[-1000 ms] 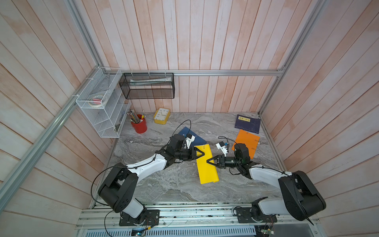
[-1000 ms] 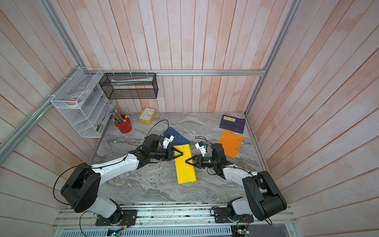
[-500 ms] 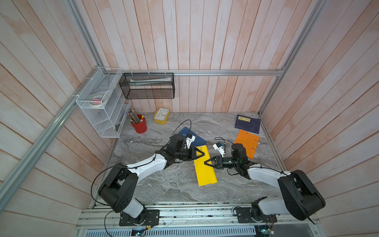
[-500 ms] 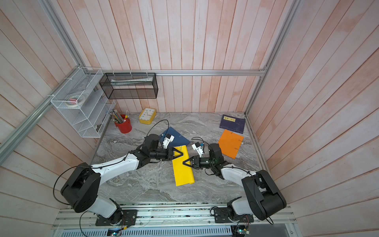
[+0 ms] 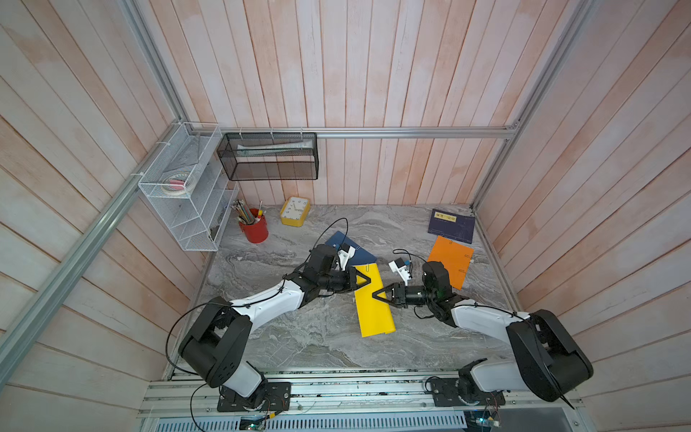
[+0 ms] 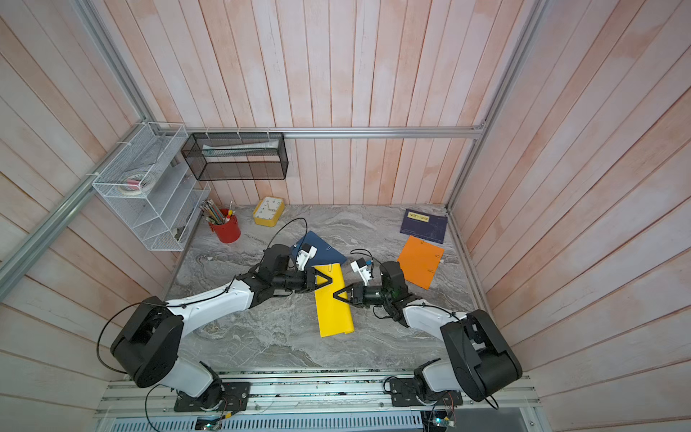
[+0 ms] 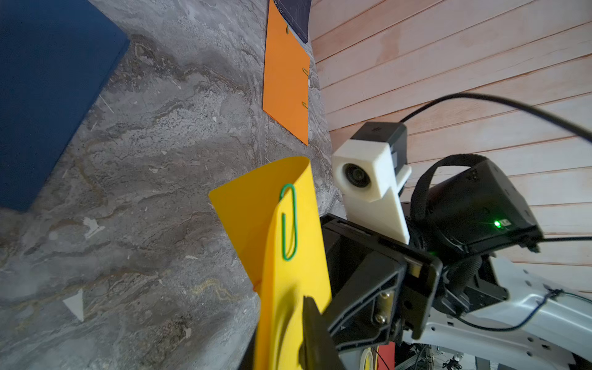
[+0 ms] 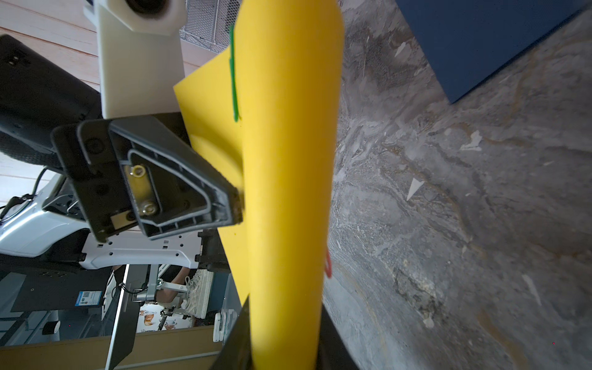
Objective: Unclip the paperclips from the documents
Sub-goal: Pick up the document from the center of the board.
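Observation:
The yellow document (image 5: 374, 306) is raised off the table and curled, and both arms hold it. My left gripper (image 5: 367, 281) (image 7: 278, 326) is shut on its left edge, just below a green paperclip (image 7: 290, 221) (image 8: 234, 73). My right gripper (image 5: 376, 295) (image 8: 283, 339) is shut on the curled sheet from the other side. A reddish paperclip (image 8: 328, 264) peeks past the sheet's far edge. The blue document (image 5: 351, 248) lies flat behind my left wrist. The orange document (image 5: 450, 260) (image 7: 285, 73) lies at the right with small clips (image 7: 305, 72) on its edge.
A dark navy booklet (image 5: 451, 225) lies by the back right wall. A red pencil cup (image 5: 255, 229) and a yellow clock (image 5: 294, 211) stand at the back left. A white wire rack (image 5: 183, 187) and a black mesh basket (image 5: 268, 161) hang on the walls.
My left gripper's jaws have narrowed onto the yellow sheet's edge. The right gripper and the sheet have shifted slightly left, towards the left gripper.

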Robot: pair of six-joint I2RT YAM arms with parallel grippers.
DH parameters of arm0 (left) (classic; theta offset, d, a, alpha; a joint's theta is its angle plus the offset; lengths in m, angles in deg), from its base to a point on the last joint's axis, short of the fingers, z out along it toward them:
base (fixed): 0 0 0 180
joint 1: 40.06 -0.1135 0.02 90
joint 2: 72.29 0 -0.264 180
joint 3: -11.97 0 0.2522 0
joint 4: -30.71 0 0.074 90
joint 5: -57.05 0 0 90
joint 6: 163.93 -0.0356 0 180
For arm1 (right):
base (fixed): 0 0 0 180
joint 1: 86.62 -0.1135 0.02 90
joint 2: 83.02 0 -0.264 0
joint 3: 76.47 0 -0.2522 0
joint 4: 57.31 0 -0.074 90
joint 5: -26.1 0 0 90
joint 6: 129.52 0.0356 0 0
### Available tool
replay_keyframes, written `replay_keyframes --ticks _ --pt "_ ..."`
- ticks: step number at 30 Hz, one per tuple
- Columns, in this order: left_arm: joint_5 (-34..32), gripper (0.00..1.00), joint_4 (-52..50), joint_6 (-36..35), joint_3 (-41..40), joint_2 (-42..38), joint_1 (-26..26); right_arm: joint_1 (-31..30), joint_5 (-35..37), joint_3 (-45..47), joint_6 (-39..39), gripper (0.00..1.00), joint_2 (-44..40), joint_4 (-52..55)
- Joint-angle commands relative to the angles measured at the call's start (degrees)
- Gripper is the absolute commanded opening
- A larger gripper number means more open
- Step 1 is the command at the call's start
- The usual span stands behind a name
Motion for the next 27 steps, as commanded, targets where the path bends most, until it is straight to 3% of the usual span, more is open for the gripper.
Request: replay_keyframes --ticks 1,7,10,14,18,27 --pt "-0.8 0.14 0.4 -0.5 0.7 -0.5 -0.2 -0.4 0.5 0.6 -0.2 0.26 -0.5 -0.5" --pt "-0.9 0.08 0.2 -0.7 0.9 -0.1 -0.2 -0.7 0.5 0.1 -2.7 0.29 -0.8 2.7" --pt "-0.9 0.06 -0.7 -1.3 1.0 -0.2 -0.2 -0.7 0.6 -0.9 -5.3 0.37 -1.0 6.0" --pt "-1.6 0.04 -4.3 -3.8 1.9 -1.0 -0.3 0.4 3.1 -4.3 -14.8 0.5 -2.5 17.6" --pt "-1.8 0.04 -9.8 -8.0 3.5 -1.8 -0.5 2.6 10.6 -8.9 -26.4 0.57 -4.9 32.1" --pt "2.0 0.0 -15.6 -15.1 6.0 -3.2 -0.6 5.5 15.8 -15.4 -36.4 0.67 -7.5 42.3"
